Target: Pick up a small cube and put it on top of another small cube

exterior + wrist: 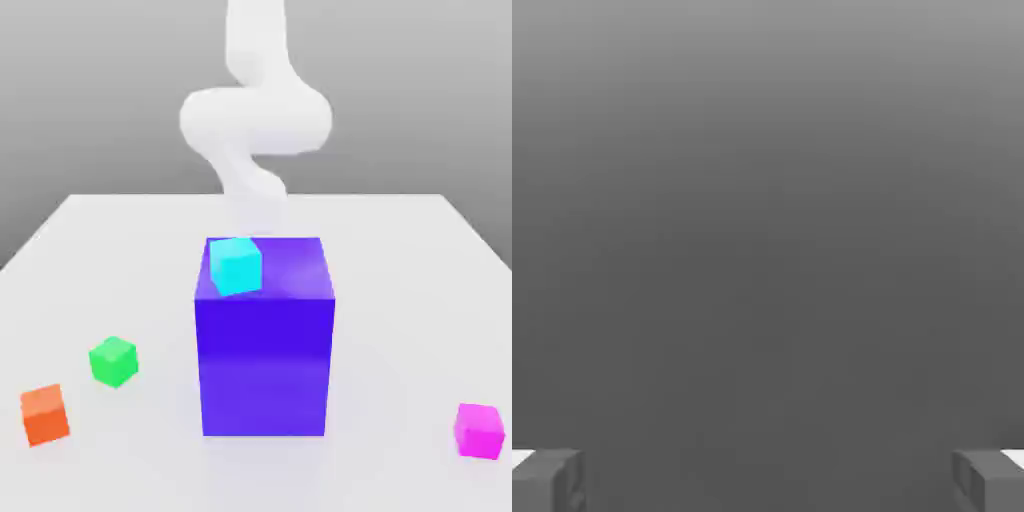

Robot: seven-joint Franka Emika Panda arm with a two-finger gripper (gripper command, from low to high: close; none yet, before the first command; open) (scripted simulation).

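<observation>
- Gripper (pixel 768 482) fingers spread wide apart, nothing between.
- Magenta cube (pixel 479 432) on the tabletop (pixel 400 300), at the exterior view's right.
- Green cube (pixel 114 362) left of the blue-purple block (pixel 264 366), near the orange cube (pixel 45 415).

Magenta cube (pixel 479 431) showing bright pink-magenta, plain; green cube (pixel 114 362) showing vivid green, unpatterned; orange cube (pixel 45 415) glowing red-orange, its top face appearing a touch lighter; cyan cube (pixel 236 266) showing bright cyan, plain; large block (pixel 264 350) showing deep blue-violet, unpatterned; arm (pixel 258 120) showing white; tabletop (pixel 390 300) showing pale whitish grey; background (pixel 110 100) grading through greys; gripper fingers (pixel 546 482) showing dark grey.
</observation>
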